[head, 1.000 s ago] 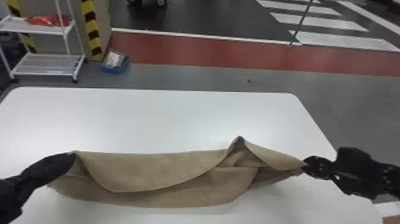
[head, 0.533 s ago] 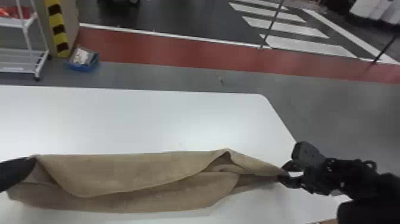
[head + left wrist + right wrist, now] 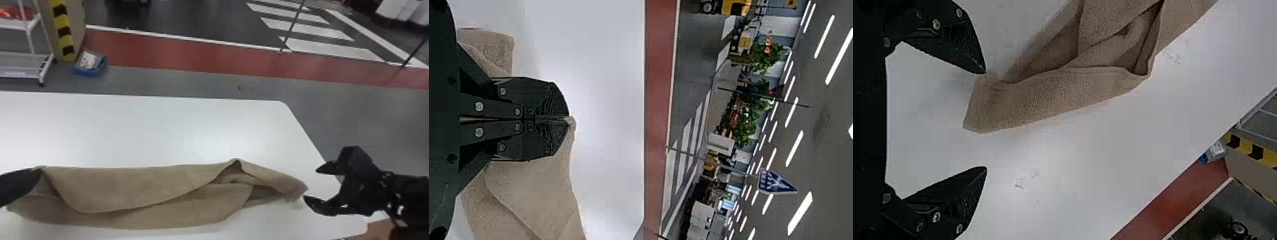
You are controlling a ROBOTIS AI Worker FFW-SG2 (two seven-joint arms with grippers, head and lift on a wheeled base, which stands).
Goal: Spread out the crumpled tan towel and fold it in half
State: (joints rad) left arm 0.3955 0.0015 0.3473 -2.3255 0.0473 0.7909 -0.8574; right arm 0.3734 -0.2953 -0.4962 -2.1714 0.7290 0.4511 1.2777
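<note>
Likely light, soft and limp, the towel lay bunched across the tabletop, left fingers closed on one corner, right fingers spread wide and empty beside the loose end, best taken through its layers just behind the tip.

White table, far right corner rounded. Tan towel on it, rumpled, overlapping itself, lengthwise roughly along far edge's line; one end near right edge.

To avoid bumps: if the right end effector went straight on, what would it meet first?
Probably the towel, its free end by the open fingers; their height is unclear, so they might pass above.
</note>
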